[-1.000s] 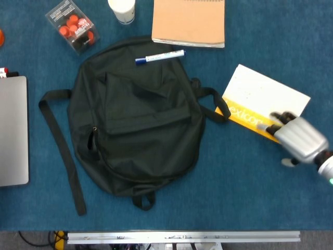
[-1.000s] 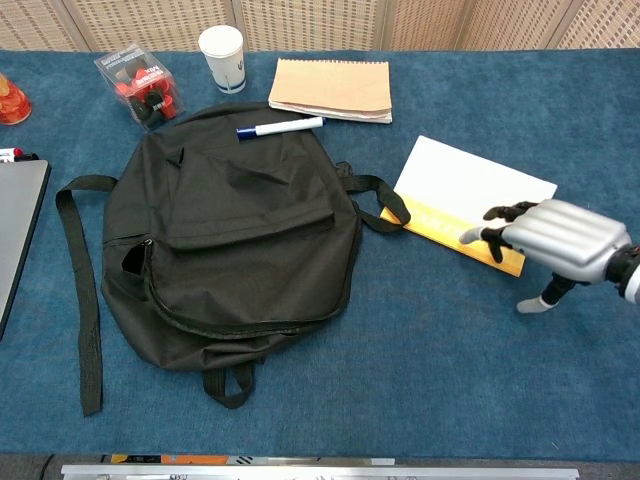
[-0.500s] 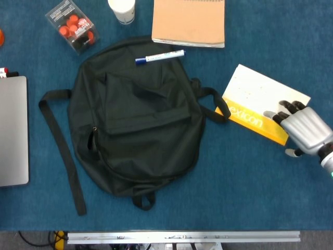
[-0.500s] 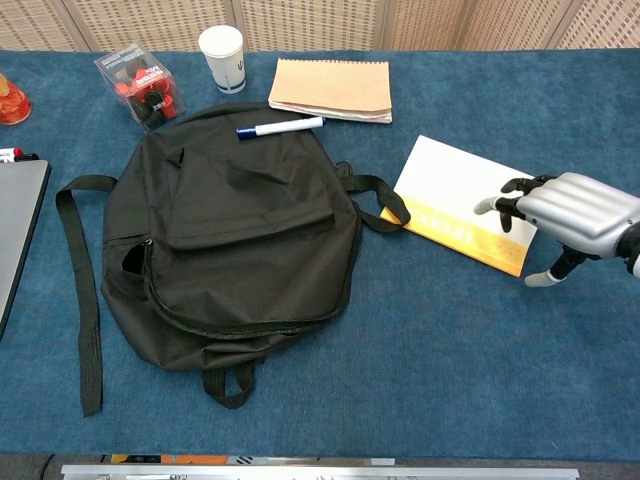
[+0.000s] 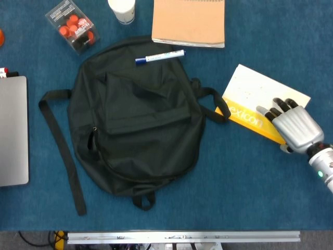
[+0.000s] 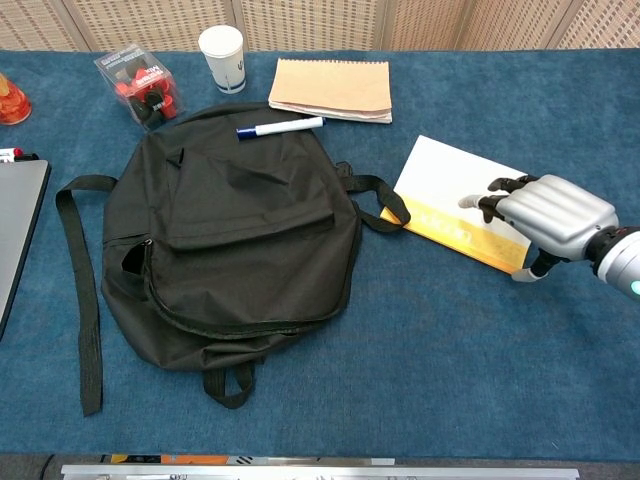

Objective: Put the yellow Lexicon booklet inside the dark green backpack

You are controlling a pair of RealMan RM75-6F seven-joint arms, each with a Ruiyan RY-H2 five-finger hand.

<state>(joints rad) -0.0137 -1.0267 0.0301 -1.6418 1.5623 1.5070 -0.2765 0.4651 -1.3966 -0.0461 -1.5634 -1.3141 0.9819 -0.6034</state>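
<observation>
Chest view had the near edge of the blue desk point(image 6: 430, 400) bare at the bottom of the frame, with the dark green backpack point(image 6: 230, 230) lying flat just above it, left of centre, its long strap point(image 6: 85, 300) trailing down the left side. As far as I could tell one zip was open, with a gap at its left end.

Right side, mid-frame: the right robot hand point(image 6: 540, 212) sat over the lower-right corner of the yellow Lexicon booklet point(image 6: 455, 195), fingers spread and curved down over the cover, nothing clamped in them. Whether the fingertips actually touched the cover, I couldn't tell. Compared with half a second earlier the robot hand had slid back left and down onto the booklet, after having drifted off toward the right edge. The booklet itself hadn't budged: same spot on the desk, its left corner just beside the backpack's shoulder strap loop point(image 6: 375, 200). So my read was that it was lining up for a grab and no pickup had happened yet.

Left robot hand wasn't in either view.

Further back, at the top: a blue-capped marker point(image 6: 280, 127) resting on the top of the backpack, a tan notepad point(image 6: 332, 88), a white cup point(image 6: 221, 57) and a clear box of red things point(image 6: 140, 83).
</observation>
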